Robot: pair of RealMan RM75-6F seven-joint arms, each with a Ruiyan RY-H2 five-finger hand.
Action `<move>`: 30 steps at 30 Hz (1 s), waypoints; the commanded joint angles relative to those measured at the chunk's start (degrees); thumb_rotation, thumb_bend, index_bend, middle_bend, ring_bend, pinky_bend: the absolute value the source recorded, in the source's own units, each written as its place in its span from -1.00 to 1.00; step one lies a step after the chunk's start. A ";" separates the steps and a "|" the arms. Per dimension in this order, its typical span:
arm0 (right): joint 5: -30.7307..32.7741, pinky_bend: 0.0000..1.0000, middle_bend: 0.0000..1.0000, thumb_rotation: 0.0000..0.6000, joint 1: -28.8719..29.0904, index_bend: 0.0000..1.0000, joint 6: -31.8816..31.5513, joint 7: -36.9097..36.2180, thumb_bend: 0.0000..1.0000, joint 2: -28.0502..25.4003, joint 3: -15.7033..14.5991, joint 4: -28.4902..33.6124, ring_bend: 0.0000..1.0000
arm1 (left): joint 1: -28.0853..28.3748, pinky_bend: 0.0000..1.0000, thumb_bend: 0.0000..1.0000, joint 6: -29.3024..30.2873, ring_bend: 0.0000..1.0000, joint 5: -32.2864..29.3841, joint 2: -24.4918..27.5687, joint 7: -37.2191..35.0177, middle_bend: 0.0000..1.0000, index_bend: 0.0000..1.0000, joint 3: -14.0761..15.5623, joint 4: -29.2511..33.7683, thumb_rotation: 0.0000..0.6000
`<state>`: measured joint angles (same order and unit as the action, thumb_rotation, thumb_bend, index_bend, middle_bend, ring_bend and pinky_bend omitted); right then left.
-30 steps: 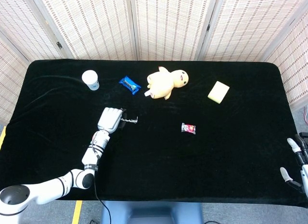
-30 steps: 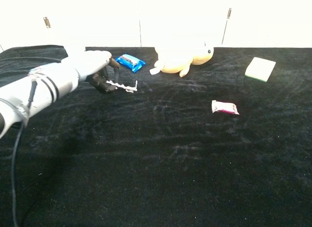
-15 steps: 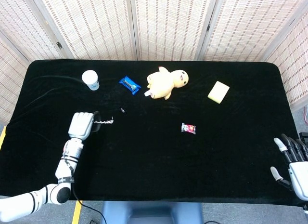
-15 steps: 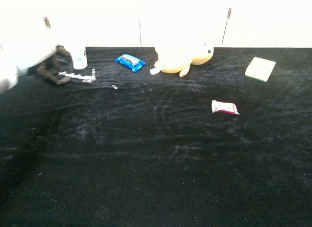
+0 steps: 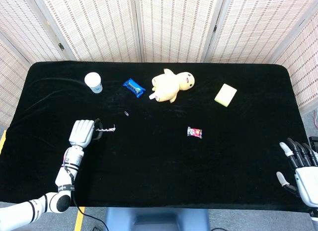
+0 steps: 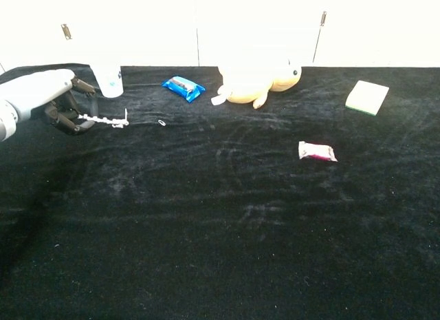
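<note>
The fingers of the left hand (image 5: 83,132) curl inward and pinch one end of a thin silvery chain (image 5: 106,129), a short string of small pale links that looks bright against the black table (image 5: 149,171). The chain runs nearly level from the fingertips out toward the robot's right, its long axis lying across the table, and its free end turns up in a small hook; whether it rests on the cloth or hangs just above it cannot be told. It sits in the left part of the table, near a tiny metal ring (image 5: 127,113) lying on the cloth. Farther back stand a white cup (image 5: 93,82), a blue packet (image 5: 133,87) and a yellow plush duck (image 5: 172,85). A small red and white packet (image 5: 195,132) lies near the middle, and a pale yellow sponge (image 5: 225,94) lies toward the back right. The right hand (image 5: 298,167) hangs at the near right edge, fingers spread apart, holding nothing.
</note>
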<state>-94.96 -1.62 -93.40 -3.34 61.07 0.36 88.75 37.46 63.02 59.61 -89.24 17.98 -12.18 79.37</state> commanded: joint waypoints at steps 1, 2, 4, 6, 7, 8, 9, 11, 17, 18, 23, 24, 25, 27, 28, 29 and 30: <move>0.03 -1.00 -1.00 1.00 -0.04 -1.00 -0.18 -0.28 -0.27 0.15 0.13 -0.41 -1.00 | 0.35 1.00 -0.22 -1.71 1.00 -1.09 0.63 0.60 1.00 -0.13 0.05 0.06 1.00; 0.03 -1.00 -1.00 1.00 0.03 -1.00 -0.02 -0.32 -0.27 0.19 0.08 -0.47 -1.00 | 0.48 1.00 -0.38 -2.10 1.00 -1.46 0.89 1.05 1.00 -0.35 -0.01 0.31 1.00; 0.01 -1.00 -1.00 1.00 0.11 -1.00 0.12 -0.29 -0.27 0.22 0.04 -0.51 -1.00 | 0.60 1.00 -0.54 -2.25 1.00 -1.87 1.12 1.62 1.00 -0.62 -0.15 0.64 1.00; 0.05 -1.00 -1.00 1.00 0.11 -1.00 0.10 -0.24 -0.27 0.23 0.05 -0.48 -1.00 | 0.66 1.00 -0.63 -2.46 1.00 -2.31 1.45 2.17 1.00 -0.75 -0.19 1.06 1.00; 0.06 -1.00 -1.00 1.00 0.10 -1.00 0.06 -0.25 -0.27 0.23 0.06 -0.46 -1.00 | 0.68 1.00 -0.66 -2.63 1.00 -2.56 1.67 2.41 1.00 -0.78 -0.20 1.28 1.00; 0.09 -1.00 -1.00 1.00 0.09 -1.00 0.00 -0.23 -0.27 0.24 0.08 -0.46 -1.00 | 0.69 1.00 -0.70 -2.78 1.00 -2.82 1.90 2.64 1.00 -0.81 -0.21 1.51 1.00; 0.10 -1.00 -1.00 1.00 0.07 -1.00 -0.05 -0.21 -0.27 0.26 0.08 -0.47 -1.00 | 0.70 1.00 -0.71 -2.90 1.00 -3.01 2.06 2.79 1.00 -0.83 -0.21 1.64 1.00; 0.10 -1.00 -1.00 1.00 0.04 -1.00 -0.10 -0.15 -0.27 0.30 0.06 -0.46 -1.00 | 0.73 1.00 -0.75 -3.16 1.00 -3.29 2.41 2.99 1.00 -0.88 -0.20 1.93 1.00; 0.36 -1.00 -1.00 1.00 0.07 -1.00 -0.02 0.28 -0.27 0.42 0.15 -0.33 -1.00 | 0.05 1.00 -0.80 -1.62 1.00 -2.06 5.34 4.03 1.00 -0.95 0.14 5.04 1.00; 0.46 -1.00 -1.00 1.00 0.10 -1.00 0.06 0.27 -0.27 0.41 0.17 -0.33 -1.00 | -0.45 1.00 -0.80 -0.30 1.00 -1.32 6.61 4.67 1.00 -0.96 0.28 6.54 1.00; 0.94 -1.00 -1.00 1.00 0.30 -1.00 0.54 0.10 -0.27 0.37 0.31 -0.49 -1.00 | -5.80 1.00 -0.80 11.43 0.99 6.07 13.80 8.01 1.00 -0.99 2.52 15.46 1.00; 1.06 -1.00 -1.00 1.00 0.37 -1.00 0.72 0.14 -0.27 0.38 0.33 -0.48 -1.00 | -7.14 1.00 -0.80 13.79 0.97 7.60 14.99 8.15 0.99 -1.00 3.10 16.87 1.00; 1.16 -1.00 -1.00 1.00 0.46 -1.00 0.92 0.22 -0.27 0.39 0.35 -0.45 -1.00 | -8.52 0.99 -0.80 15.83 0.93 8.86 16.17 7.99 0.97 -1.00 3.70 18.23 1.00; 1.23 -1.00 -1.00 1.00 0.68 -1.00 1.41 0.54 -0.27 0.45 0.31 -0.32 -1.00 | -11.72 0.83 -0.79 19.24 0.71 10.97 19.18 6.79 0.77 -1.00 5.37 21.26 1.00; 1.18 -1.00 -1.00 1.00 0.77 -1.00 1.60 0.70 -0.27 0.47 0.27 -0.25 -1.00 | -13.07 0.59 -0.79 20.14 0.43 11.56 20.47 5.82 0.52 -1.00 6.19 22.37 1.00; 1.11 -1.00 -1.00 1.00 0.88 -1.00 1.80 0.93 -0.27 0.51 0.21 -0.14 -1.00 | -14.76 0.15 -0.78 21.03 -0.03 12.10 22.19 5.13 0.09 -1.00 7.41 23.37 1.00; 1.08 -1.00 -1.00 1.00 0.94 -1.00 1.90 1.09 -0.27 0.55 0.19 -0.06 -1.00 | -15.93 -0.24 -0.78 22.02 -0.38 12.84 23.13 4.71 -0.27 -1.00 8.16 23.58 1.00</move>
<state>-93.85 -0.73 -91.56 -2.29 61.59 0.58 88.63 25.73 81.50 69.19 -70.10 24.01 -7.03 99.77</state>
